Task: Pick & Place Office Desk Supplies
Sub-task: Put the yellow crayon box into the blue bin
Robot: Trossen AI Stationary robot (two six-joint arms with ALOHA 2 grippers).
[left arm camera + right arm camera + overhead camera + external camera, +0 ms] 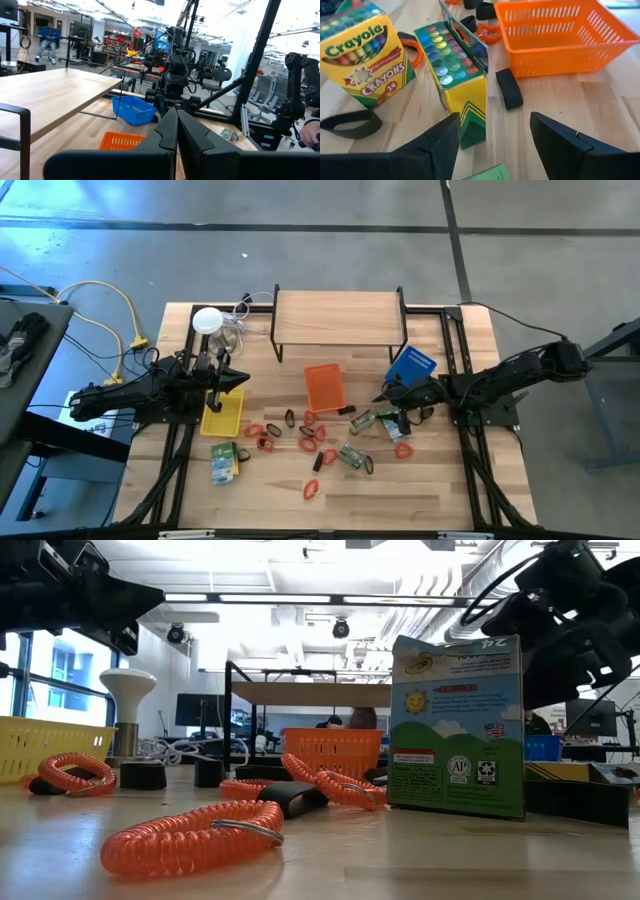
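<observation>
Wooden counter (420, 500) cluttered mid-frame. Right gripper (492, 132) partly open, holding nothing, hovering just above tilted crayon box (457, 75), center of wrist view beside orange tray (560, 30). Light stiff cardboard, probably crushable; I'd pinch narrow sides. Left gripper (176, 131) clenched empty, over yellow tray (222, 415).

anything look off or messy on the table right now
Yes: the supplies lie scattered loose over the table, outside the trays. Orange coils, black clips and crayon boxes are strewn near the orange tray. One crayon box lies tipped with its flap open, right before the open right gripper.
</observation>
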